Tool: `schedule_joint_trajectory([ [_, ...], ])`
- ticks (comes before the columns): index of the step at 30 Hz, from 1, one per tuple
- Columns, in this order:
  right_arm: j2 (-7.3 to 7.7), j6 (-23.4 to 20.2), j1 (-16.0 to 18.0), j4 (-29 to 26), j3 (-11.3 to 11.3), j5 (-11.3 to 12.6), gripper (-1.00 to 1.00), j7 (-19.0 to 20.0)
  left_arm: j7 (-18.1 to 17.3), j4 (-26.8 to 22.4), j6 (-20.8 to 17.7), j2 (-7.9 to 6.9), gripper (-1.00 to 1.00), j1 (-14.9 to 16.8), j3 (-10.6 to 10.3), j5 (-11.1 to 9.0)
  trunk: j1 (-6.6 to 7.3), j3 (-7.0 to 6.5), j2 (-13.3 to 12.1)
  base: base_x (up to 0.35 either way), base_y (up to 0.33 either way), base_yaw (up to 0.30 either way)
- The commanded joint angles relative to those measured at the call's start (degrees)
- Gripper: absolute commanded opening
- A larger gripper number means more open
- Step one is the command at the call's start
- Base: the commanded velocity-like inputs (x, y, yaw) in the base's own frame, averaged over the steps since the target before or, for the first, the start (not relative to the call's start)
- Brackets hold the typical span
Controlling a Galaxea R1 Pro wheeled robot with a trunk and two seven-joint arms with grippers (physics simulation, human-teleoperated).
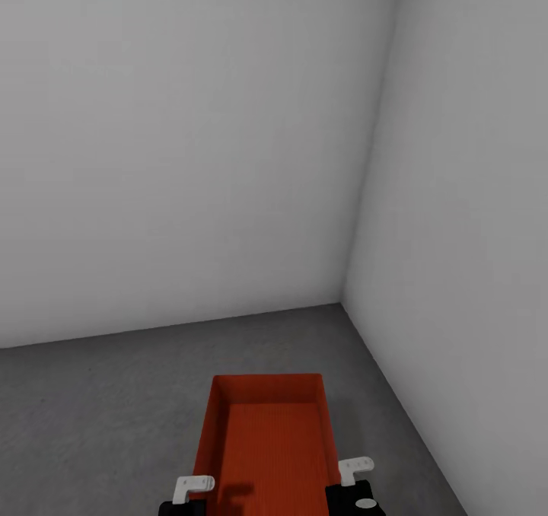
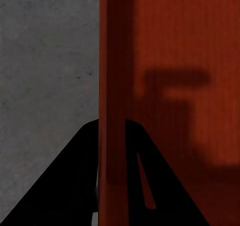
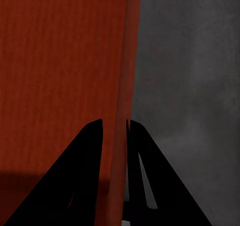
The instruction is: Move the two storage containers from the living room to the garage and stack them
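An orange-red, finely ribbed storage container (image 1: pixel 266 440) is held above the dark grey speckled floor (image 1: pixel 99 409) below plain pale grey walls (image 1: pixel 190 135).

No legible text, labels, brands, numbers or signs anywhere. Orange-red rectangular open-top plastic bin (image 1: pixel 268 440): unmarked. Plain pale grey walls (image 1: pixel 183 158) and dark grey speckled concrete floor (image 1: pixel 99 409): unmarked too.

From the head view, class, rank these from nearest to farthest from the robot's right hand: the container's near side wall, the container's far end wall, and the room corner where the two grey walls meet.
1. The storage container's right side wall, which the right hand grips.
2. The container's far end wall, ahead, over the concrete floor.
3. The room corner, farthest, ahead and slightly right.
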State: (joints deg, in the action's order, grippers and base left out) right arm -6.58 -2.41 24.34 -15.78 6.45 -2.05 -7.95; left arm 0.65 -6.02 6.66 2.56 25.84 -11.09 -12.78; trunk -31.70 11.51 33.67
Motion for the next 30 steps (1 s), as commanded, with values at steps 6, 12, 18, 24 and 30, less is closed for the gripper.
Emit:
schedule_joint_trajectory([
  [6, 1.43, -0.3, 0.0, 0.22, 0.87, 0.55, -1.0, -0.12, 0.4, -0.13, 1.51, -0.89, -1.0, 0.09, -0.44, -0.23, -0.02, 0.09, 0.08, 0.0, 0.0, 0.001],
  [12, 1.4, -0.31, 0.0, 0.22, 0.88, 0.55, -1.0, -0.13, 0.4, -0.13, 1.51, -0.89, -1.0, 0.06, -0.47, -0.23, -0.02, 0.26, 0.08, 0.0, -0.074, 0.061],
  [18, 1.4, -0.31, 0.01, 0.22, 0.91, 0.55, -1.0, -0.14, 0.4, -0.13, 1.51, -0.89, -1.0, 0.08, -0.47, -0.23, -0.02, 0.62, 0.08, 0.0, -0.199, 0.123],
  [24, 1.4, -0.31, 0.01, 0.22, 0.93, 0.55, -1.0, -0.12, 0.4, -0.13, 1.51, -0.89, -1.0, 0.08, -0.49, -0.23, -0.02, 1.02, 0.08, 0.0, -0.225, 0.159],
  [30, 1.4, -0.31, 0.0, 0.22, 0.86, 0.55, -1.0, -0.14, 0.4, -0.13, 1.51, -0.89, -1.0, 0.08, -0.46, -0.23, -0.02, 1.34, 0.08, 0.004, -0.21, 0.128],
])
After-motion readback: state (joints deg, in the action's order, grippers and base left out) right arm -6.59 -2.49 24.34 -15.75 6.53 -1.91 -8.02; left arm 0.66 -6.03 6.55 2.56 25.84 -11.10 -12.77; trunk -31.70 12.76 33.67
